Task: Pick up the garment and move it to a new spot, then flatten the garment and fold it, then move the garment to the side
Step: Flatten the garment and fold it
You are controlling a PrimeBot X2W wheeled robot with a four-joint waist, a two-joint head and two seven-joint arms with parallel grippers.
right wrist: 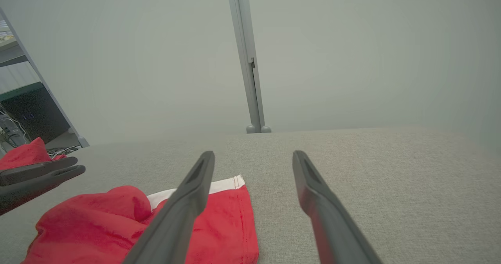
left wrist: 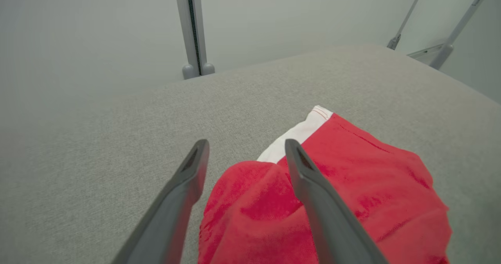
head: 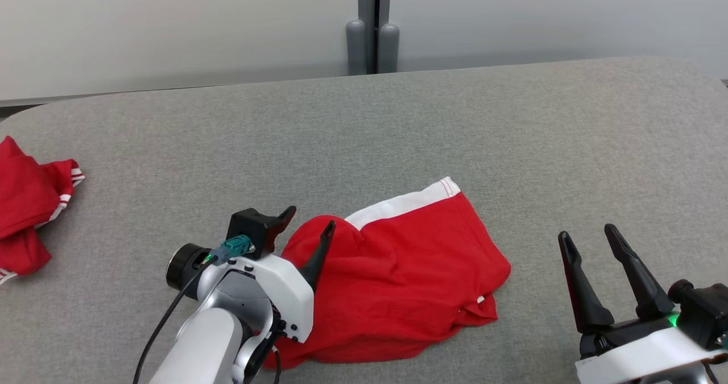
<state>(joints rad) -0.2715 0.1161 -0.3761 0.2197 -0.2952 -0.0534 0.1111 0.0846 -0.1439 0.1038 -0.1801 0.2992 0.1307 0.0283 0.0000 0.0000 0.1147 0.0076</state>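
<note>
**Both grippers open, red garment loose on the table**

In the head view, the red garment (head: 398,276) lies crumpled near the front of the grey table (head: 398,128), its white band (head: 401,205) turned toward the far side. The left gripper (head: 310,218) hangs at the garment's left end with its jaws spread and nothing held. It looks lined up to pinch that bunched edge. The right gripper (head: 587,233) waits well apart on the right, jaws also wide and empty, probably ready for the other end. A second red cloth (head: 25,202) sits at the far left, out of the way.

In the left wrist view, the two fingers straddle a raised hump of red fabric. Whether either tip touches it I cannot tell from this angle.

In the right wrist view, the spread fingers point across the table, with the garment low on the left. It is rumpled, so the flattening seems not yet done.
</note>
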